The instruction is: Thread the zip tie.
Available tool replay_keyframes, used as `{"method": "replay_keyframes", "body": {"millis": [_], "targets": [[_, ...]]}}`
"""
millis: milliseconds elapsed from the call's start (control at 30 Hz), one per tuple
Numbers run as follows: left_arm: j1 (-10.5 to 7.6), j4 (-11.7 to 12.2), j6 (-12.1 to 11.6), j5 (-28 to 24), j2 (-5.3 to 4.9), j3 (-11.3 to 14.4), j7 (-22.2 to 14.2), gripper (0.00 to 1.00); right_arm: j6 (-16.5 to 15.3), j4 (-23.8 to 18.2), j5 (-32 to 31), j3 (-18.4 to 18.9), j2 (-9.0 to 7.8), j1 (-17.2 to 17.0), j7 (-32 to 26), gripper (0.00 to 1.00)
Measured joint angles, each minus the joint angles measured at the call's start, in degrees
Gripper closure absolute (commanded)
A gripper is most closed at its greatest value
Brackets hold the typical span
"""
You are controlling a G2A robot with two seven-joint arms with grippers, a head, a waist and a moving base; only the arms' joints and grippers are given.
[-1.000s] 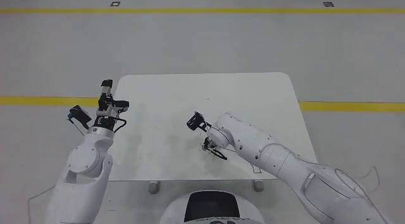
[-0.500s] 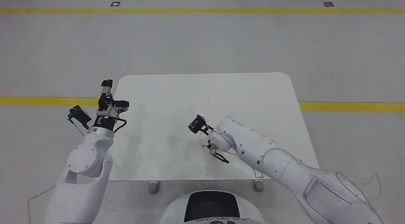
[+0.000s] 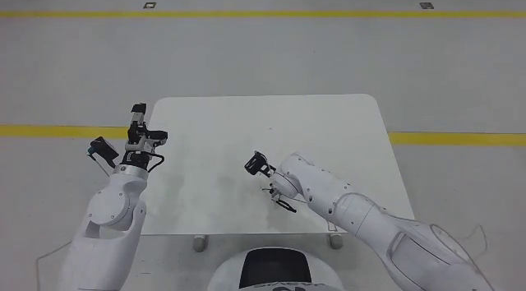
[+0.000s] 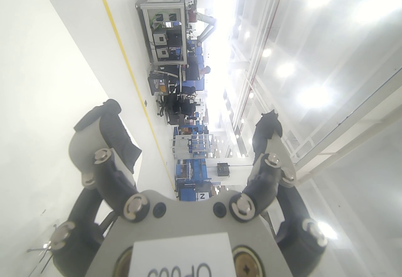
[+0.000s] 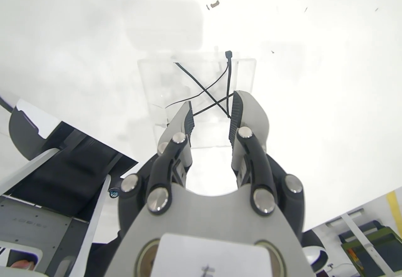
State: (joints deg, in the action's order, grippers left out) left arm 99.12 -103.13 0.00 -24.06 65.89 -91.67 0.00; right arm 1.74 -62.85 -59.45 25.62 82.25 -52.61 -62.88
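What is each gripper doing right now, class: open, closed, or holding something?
Left gripper: open, empty.
Right gripper: open, its tips by the thin black plastic zip ties, gripping none.

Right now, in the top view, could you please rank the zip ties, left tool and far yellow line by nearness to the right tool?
1. Zip ties, at the right tool.
2. Left tool, by the table's left edge.
3. Far yellow line, beyond the table.
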Motion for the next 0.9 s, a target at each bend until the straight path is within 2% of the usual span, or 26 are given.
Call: {"method": "replay_keyframes", "body": {"millis": [533,900], "targets": [[0.0,0.0,0.0,0.0,0.0,0.0,0.0,0.0,2.03,3.74,-3.66,-0.85,2.55,0.23,0.36,0.78],[0.0,0.0,0.0,0.0,0.0,0.0,0.0,0.0,2.17,7.12,-4.92,-1.01,4.41,0.34,1.08,0.8]]}}
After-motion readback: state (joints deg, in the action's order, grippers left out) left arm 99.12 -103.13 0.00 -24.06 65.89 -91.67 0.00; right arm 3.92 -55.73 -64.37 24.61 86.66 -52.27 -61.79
